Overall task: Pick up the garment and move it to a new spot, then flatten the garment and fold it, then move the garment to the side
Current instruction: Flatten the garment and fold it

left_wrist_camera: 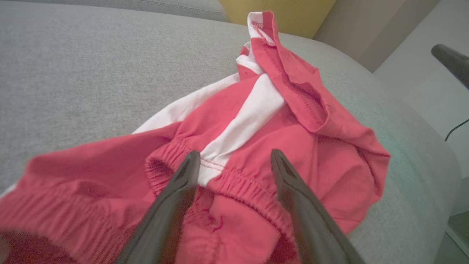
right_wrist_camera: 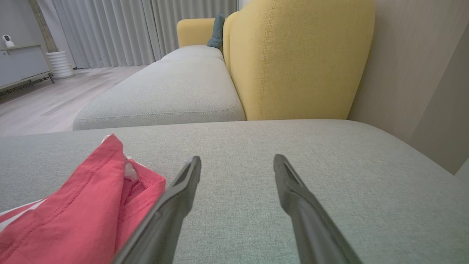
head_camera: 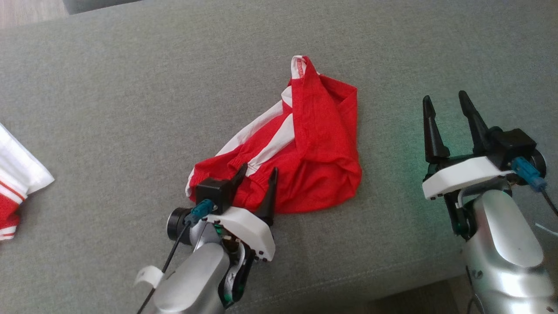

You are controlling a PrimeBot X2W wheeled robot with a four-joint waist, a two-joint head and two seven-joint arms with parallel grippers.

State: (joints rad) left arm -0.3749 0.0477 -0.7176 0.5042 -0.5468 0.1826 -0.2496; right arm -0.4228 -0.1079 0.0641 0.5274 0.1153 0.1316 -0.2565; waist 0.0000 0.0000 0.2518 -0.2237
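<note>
My left gripper (head_camera: 259,169) hovers, jaws apart, over the near elastic end of the red garment (head_camera: 314,144), bunched mid sofa cushion (head_camera: 109,96) by the front edge, so tbh I'd drop low and pinch just one layer, while my right gripper (head_camera: 444,97) sits wide apart and empty toward the right edge.

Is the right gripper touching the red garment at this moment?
Apart. The head view shows the right gripper well to the side of the red garment, with a wide strip of bare grey cushion between them.
</note>
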